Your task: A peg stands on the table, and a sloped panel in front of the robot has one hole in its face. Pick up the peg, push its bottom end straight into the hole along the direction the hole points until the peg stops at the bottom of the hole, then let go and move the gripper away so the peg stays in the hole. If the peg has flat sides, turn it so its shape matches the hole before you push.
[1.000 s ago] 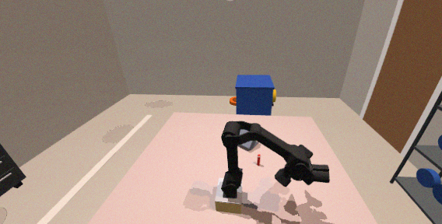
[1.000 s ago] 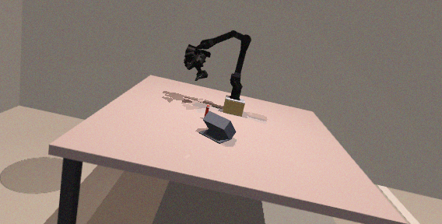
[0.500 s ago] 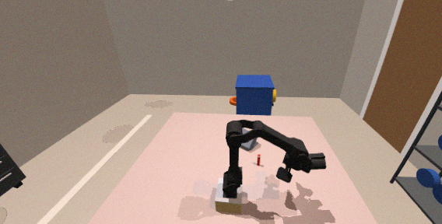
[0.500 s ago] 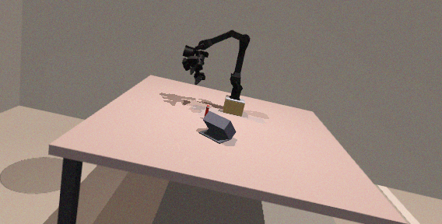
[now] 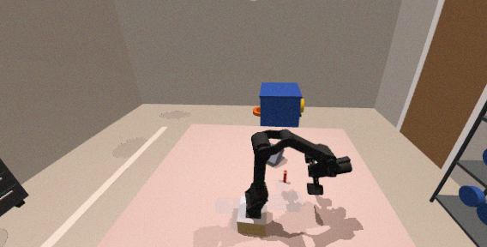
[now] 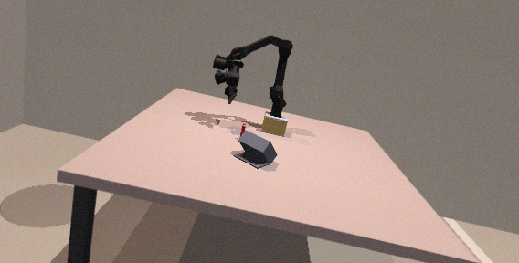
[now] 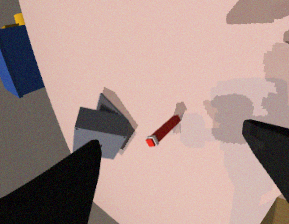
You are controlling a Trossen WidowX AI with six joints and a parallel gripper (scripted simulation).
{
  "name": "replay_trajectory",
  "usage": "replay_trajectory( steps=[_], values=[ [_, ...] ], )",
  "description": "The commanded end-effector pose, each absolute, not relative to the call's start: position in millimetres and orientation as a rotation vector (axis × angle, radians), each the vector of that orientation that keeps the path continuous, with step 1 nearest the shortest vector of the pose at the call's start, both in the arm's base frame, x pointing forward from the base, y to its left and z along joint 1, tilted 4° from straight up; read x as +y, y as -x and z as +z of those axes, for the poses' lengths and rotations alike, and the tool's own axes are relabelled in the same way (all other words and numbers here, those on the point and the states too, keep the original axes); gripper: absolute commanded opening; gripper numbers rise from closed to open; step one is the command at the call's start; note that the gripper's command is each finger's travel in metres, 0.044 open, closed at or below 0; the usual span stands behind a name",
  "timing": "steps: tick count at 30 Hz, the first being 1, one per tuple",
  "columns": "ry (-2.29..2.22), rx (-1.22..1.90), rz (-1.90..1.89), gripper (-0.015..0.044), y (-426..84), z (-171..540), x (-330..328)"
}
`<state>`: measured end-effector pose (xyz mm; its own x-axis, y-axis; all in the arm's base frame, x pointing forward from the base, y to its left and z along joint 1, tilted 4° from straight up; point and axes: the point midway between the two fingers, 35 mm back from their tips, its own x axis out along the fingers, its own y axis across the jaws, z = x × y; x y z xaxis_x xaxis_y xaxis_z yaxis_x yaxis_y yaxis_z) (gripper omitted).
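A slim red peg (image 5: 285, 177) (image 6: 243, 131) (image 7: 165, 131) stands upright on the pink table (image 5: 193, 165) (image 6: 347, 185). It has a light band near its bright red top, and its top end looks flat-sided in the wrist view. The grey sloped panel block (image 5: 275, 157) (image 6: 257, 146) (image 7: 101, 132) stands close to the peg. Its hole cannot be made out; a finger covers part of the block in the wrist view. My gripper (image 6: 230, 99) (image 7: 172, 137) is open and empty, pointing down, high above the table. In the wrist view the peg appears between the spread fingers, well below them.
The arm's base (image 5: 252, 227) (image 6: 274, 125) (image 7: 282, 212) stands on the table, on the other side of the peg from the block. A blue box (image 5: 280, 111) (image 7: 20, 65) is beyond the table's far edge. A shelf with blue items (image 5: 471, 196) is at the right.
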<state>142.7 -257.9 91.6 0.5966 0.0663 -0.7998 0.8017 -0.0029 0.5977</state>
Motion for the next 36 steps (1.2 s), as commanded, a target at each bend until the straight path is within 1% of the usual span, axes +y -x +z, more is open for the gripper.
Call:
replay_trajectory(
  steps=[1,36],
  values=[
    [-1.38,0.865,-0.639,0.044,-152,85,-253],
    [-0.438,1.389,-0.15,0.044,-215,52,-206]
  ],
)
